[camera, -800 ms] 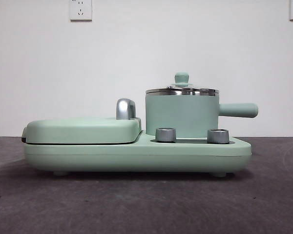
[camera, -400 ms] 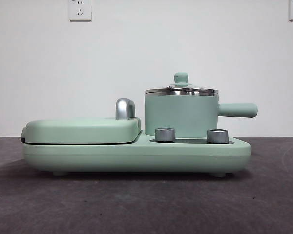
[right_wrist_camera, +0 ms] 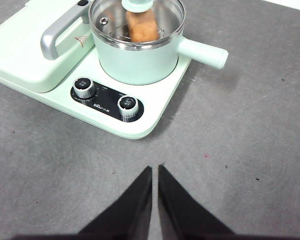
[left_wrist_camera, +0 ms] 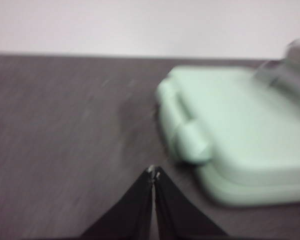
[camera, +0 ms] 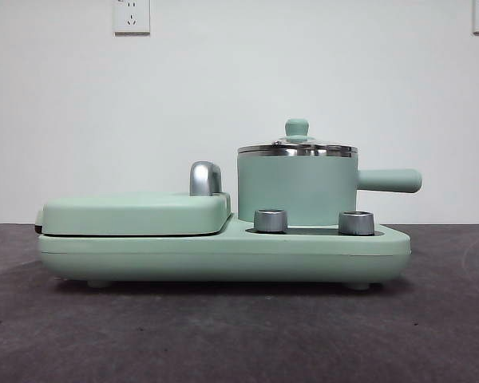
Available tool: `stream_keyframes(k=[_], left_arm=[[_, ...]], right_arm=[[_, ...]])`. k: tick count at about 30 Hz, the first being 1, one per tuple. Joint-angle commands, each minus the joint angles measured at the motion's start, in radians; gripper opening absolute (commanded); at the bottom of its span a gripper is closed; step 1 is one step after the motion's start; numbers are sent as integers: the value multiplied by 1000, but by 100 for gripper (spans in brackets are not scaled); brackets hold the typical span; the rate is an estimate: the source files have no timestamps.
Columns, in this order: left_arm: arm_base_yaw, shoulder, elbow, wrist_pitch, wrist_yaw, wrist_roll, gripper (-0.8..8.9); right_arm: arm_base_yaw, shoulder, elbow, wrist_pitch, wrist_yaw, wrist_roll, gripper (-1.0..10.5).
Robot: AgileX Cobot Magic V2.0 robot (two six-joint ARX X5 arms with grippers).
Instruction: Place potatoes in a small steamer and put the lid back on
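Note:
The mint-green steamer (camera: pixel 297 190) stands on the right of the green appliance base, its side handle (camera: pixel 389 180) pointing right. The clear glass lid (camera: pixel 297 147) with its green knob (camera: pixel 297 128) sits on the steamer. In the right wrist view the orange-brown potato (right_wrist_camera: pixel 142 27) shows through the lid (right_wrist_camera: pixel 162 15), inside the steamer (right_wrist_camera: pixel 140 57). My right gripper (right_wrist_camera: pixel 154 170) is shut and empty, over the table on the knob side of the base. My left gripper (left_wrist_camera: pixel 154 173) is shut and empty beside the griddle's end (left_wrist_camera: pixel 230 130). Neither gripper shows in the front view.
The flat hinged griddle (camera: pixel 136 214) with a chrome handle (camera: pixel 205 178) lies on the left of the base (camera: pixel 223 255). Two steel knobs (camera: pixel 271 220) face front. The table (camera: pixel 239 335) is dark grey. Two wall sockets (camera: pixel 132 16) are on the white wall.

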State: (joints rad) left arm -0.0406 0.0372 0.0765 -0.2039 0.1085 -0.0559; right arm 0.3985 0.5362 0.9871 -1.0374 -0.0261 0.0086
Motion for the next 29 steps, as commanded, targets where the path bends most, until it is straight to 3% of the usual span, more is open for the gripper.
stream_keyframes(k=[1,18,21,25,29], left_arm=[[27,-35,-50,50,-5,-37,6],[34,-34,-63,20,-4,-47,6],[34,-34,-63,20,-4,-47,6],[34,-34,-63,20,-4,-47,6],[34,-34,-63,20,-4,-47,6]], right_arm=[[5,3,7,12,1,8,15],[5,3,8,16,2,6,15],[-2,-5,5,63,17,-47,15],[-76,-109,-154,294,27,-66,15],[-188,-267,-478,596,22,-49,15]])
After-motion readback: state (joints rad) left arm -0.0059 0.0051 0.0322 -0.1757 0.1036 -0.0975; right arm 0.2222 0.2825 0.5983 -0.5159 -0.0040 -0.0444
